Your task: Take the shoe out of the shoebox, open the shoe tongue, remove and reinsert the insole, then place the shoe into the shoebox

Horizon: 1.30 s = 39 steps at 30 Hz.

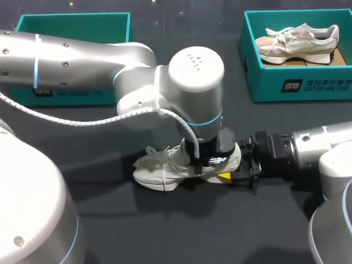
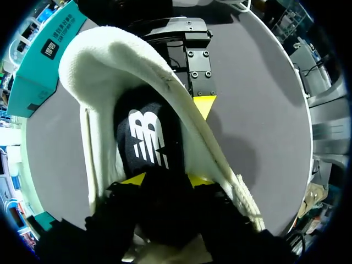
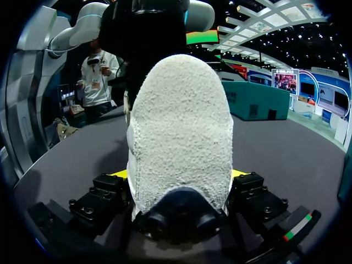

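Observation:
A white shoe [image 1: 162,169] lies on the dark table in the middle, toe to the left. My right gripper [image 1: 230,171] comes in from the right and is shut on the heel [image 3: 181,137], one finger on each side. My left gripper [image 1: 208,160] points down into the shoe's mouth. In the left wrist view its yellow fingertips [image 2: 132,179] stand apart just above the black insole [image 2: 147,137], which lies flat inside the shoe with its white logo showing. The left gripper [image 2: 166,179] is open and holds nothing. One yellow-tipped finger [image 2: 204,104] of the right gripper shows outside the shoe's wall.
A teal shoebox [image 1: 297,85] at the back right holds a second, beige and white shoe [image 1: 297,41]. Another teal box [image 1: 71,25] stands at the back left, partly hidden by my left arm [image 1: 82,58].

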Tool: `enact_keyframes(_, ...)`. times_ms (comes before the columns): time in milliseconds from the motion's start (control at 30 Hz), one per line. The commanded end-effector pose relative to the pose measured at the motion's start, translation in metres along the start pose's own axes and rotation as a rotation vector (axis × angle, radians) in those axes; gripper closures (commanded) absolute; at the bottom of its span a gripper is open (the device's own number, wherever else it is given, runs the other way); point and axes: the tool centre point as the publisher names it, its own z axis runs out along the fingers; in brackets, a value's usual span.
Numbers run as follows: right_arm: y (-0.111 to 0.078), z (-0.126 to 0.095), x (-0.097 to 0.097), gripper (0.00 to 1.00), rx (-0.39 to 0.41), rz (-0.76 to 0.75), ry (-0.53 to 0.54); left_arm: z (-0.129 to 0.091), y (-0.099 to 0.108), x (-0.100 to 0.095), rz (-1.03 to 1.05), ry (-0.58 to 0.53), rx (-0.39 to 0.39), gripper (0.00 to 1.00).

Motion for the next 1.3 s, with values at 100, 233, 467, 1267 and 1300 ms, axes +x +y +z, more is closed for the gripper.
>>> enact_keyframes(100,0.001,0.0,0.0,1.0,0.001,0.001,0.0,0.017,-0.007,-0.006,-0.023,-0.089,-0.037,0.66)
enact_keyframes(233,0.001,0.0,0.0,1.0,0.001,0.001,0.0,0.018,-0.005,-0.016,-0.042,-0.11,-0.042,0.84)
enact_keyframes(467,0.001,0.0,0.0,1.0,0.001,0.001,0.0,0.008,0.004,-0.024,-0.058,-0.087,-0.006,1.0)
enact_keyframes(1267,0.001,0.0,0.0,1.0,0.001,0.001,0.0,-0.047,0.03,-0.003,-0.024,0.135,0.278,1.0)
enact_keyframes(1300,0.001,0.0,0.0,1.0,0.001,0.001,0.0,-0.049,0.03,-0.002,-0.021,0.138,0.285,1.0)
